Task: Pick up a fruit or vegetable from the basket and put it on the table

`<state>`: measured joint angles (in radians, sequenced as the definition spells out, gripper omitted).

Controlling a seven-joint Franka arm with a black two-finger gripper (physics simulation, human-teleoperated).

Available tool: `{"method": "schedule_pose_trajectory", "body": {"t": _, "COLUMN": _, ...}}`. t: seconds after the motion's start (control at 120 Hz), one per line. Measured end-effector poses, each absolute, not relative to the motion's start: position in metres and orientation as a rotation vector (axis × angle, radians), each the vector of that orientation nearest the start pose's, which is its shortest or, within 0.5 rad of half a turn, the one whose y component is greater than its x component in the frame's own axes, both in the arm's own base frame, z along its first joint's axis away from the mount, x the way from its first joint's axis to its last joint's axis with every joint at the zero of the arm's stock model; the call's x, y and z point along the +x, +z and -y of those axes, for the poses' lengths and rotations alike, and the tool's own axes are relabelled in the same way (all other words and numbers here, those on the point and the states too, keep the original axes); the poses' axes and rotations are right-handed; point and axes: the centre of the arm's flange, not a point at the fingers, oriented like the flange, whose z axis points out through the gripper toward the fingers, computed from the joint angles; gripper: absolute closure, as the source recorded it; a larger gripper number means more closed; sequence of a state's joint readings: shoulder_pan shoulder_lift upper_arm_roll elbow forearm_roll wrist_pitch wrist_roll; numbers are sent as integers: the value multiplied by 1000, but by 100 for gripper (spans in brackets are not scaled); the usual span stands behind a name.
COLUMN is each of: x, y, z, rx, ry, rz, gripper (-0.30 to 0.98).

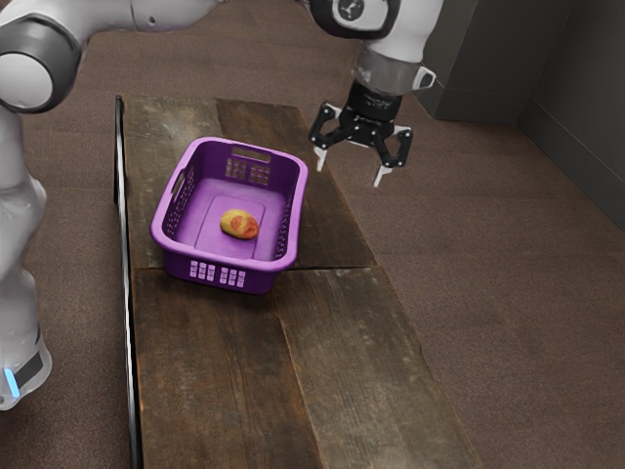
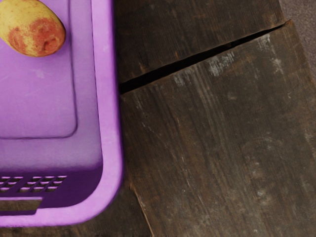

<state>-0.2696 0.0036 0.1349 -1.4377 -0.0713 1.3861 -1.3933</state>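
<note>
My gripper (image 1: 350,176) is open, its two fingertips apart with nothing between them, high up and beyond the basket's rim on the exterior view's right. The purple basket (image 1: 294,220) stands on the wooden table (image 1: 220,362). On the basket's floor lies one yellow fruit or vegetable with red patches (image 1: 239,225), which looks like a potato or mango. In the wrist view the same yellow-red piece (image 2: 33,28) lies inside the basket (image 2: 112,143), partly cut off by the picture's edge, with bare table (image 2: 222,128) beside the basket.
The basket's walls rise around the piece, with slots and handle openings in them. A dark gap (image 1: 337,268) runs between the table's boards. A black and silver rail (image 1: 126,293) follows the table edge nearest the arm's base. Dark walls (image 1: 576,98) stand beyond the floor.
</note>
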Motion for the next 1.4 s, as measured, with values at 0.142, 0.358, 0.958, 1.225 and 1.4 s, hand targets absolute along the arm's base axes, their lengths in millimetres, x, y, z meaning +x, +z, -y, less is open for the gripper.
{"method": "schedule_pose_trajectory", "body": {"t": 0.142, "x": 533, "y": 671, "z": 99, "rx": -2416, "ry": 96, "rz": 2066, "gripper": 0}}
{"method": "schedule_pose_trajectory", "body": {"t": 0.358, "x": 525, "y": 687, "z": 110, "rx": -2248, "ry": 100, "rz": 2328, "gripper": 0}}
{"method": "schedule_pose_trajectory", "body": {"t": 0.958, "x": 349, "y": 589, "z": -53, "rx": -1869, "ry": 197, "rz": 2695, "gripper": 0}}
{"method": "schedule_pose_trajectory", "body": {"t": 1.225, "x": 336, "y": 582, "z": -51, "rx": -1501, "ry": 236, "rz": 2930, "gripper": 0}}
{"method": "schedule_pose_trajectory", "body": {"t": 1.4, "x": 325, "y": 558, "z": -50, "rx": -1309, "ry": 312, "rz": 2991, "gripper": 0}}
